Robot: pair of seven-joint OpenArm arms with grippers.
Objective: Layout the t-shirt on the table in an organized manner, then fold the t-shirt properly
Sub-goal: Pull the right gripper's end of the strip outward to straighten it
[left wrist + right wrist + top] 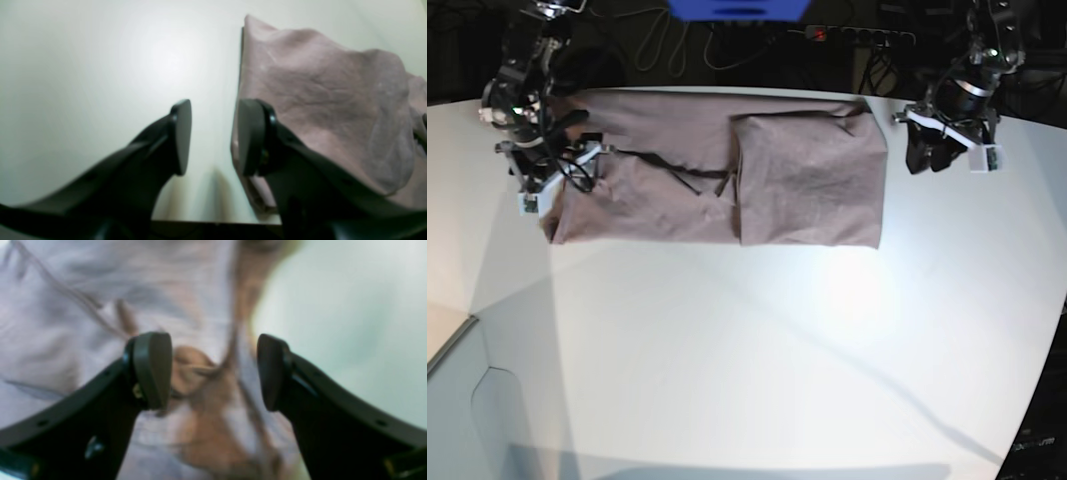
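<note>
The mauve t-shirt [797,180] lies as a long band across the far part of the white table [777,350], with a folded layer over its right half. My left gripper [924,158] hovers just off the shirt's right edge. In the left wrist view it [211,136] is open with bare table [83,66] between the fingers, and the cloth [327,100] lies beside and behind the right finger. My right gripper [542,195] is over the shirt's left end. It [213,371] stands wide open above blurred, wrinkled fabric [66,323] and holds nothing.
Dark cables and a power strip [857,35] run behind the table's far edge, near a blue object [737,8]. The table's curved edge [467,330] cuts in at the lower left.
</note>
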